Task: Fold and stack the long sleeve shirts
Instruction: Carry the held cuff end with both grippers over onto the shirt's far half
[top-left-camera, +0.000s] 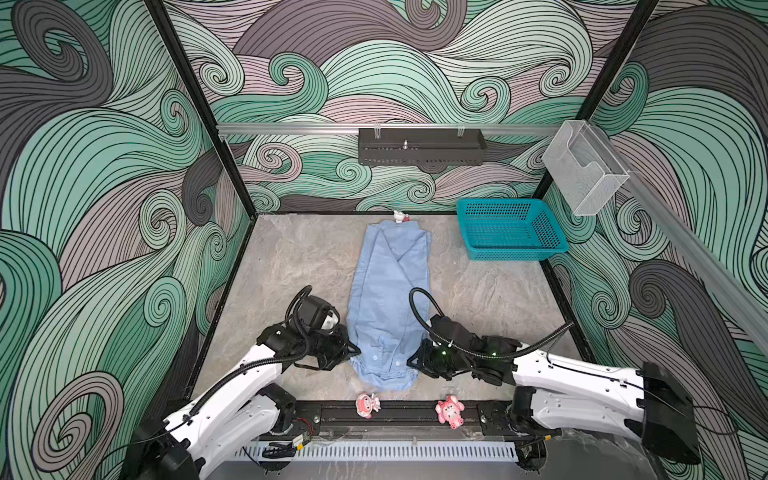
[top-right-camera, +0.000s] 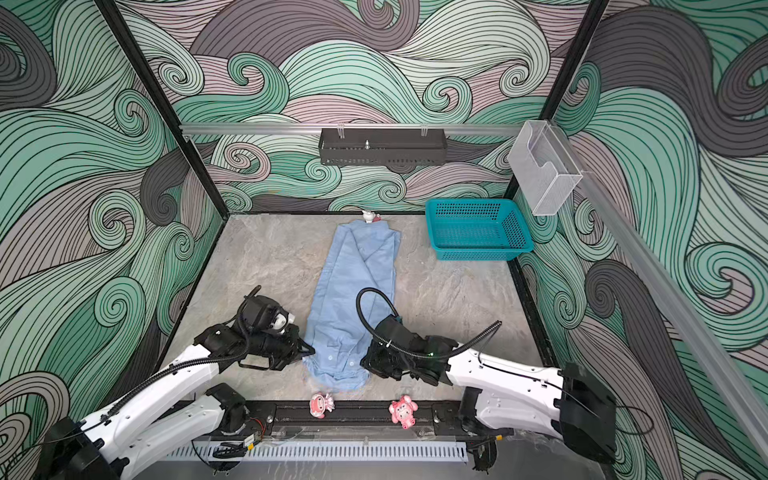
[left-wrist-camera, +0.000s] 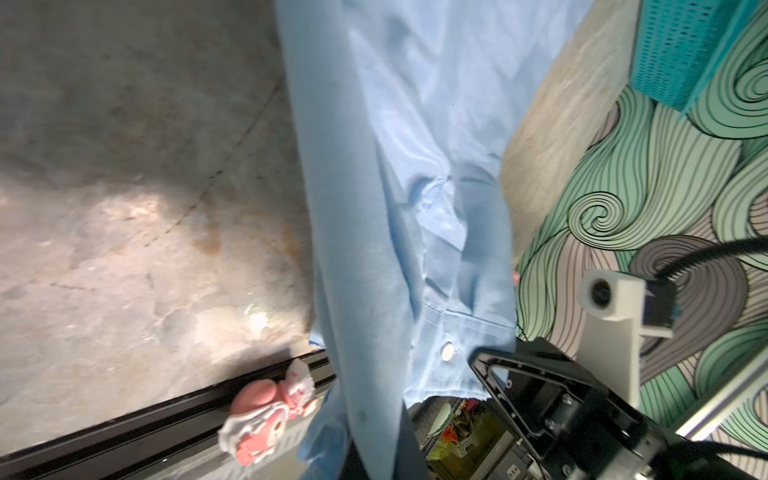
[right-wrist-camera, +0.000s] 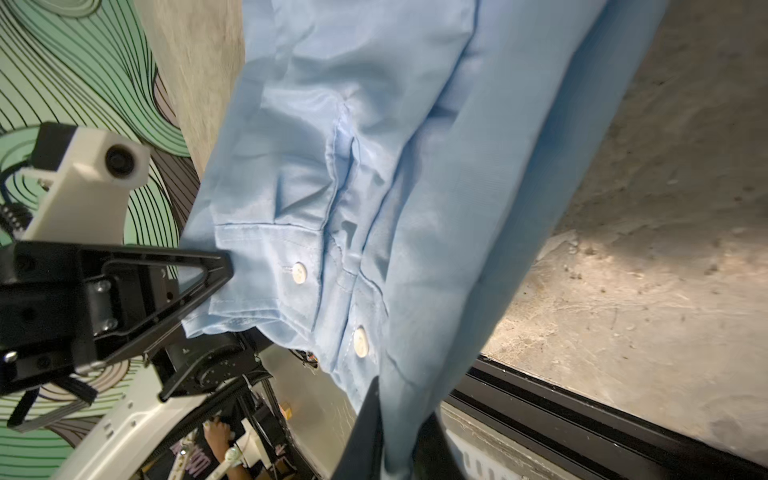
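My left gripper (top-left-camera: 355, 350) is pinched onto the near left edge of the light blue shirt (top-left-camera: 388, 286). The shirt lies as a long narrow strip down the middle of the table (top-left-camera: 291, 266), buttoned cuffs nearest me. My right gripper (top-left-camera: 412, 360) is clamped on its opposite edge. A round pink toy (top-left-camera: 368, 405) and a pink pig toy (top-left-camera: 450, 410) sit just past the near end. The teal basket (top-left-camera: 515, 253) is in the far right corner.

Bare table (top-left-camera: 291, 266) flanks the shirt (top-left-camera: 386, 291); basket (top-left-camera: 515, 251) blocks the far-right corner.

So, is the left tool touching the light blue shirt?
Touching. The right wrist view shows the left tool shut on the cuff edge of the light blue shirt.
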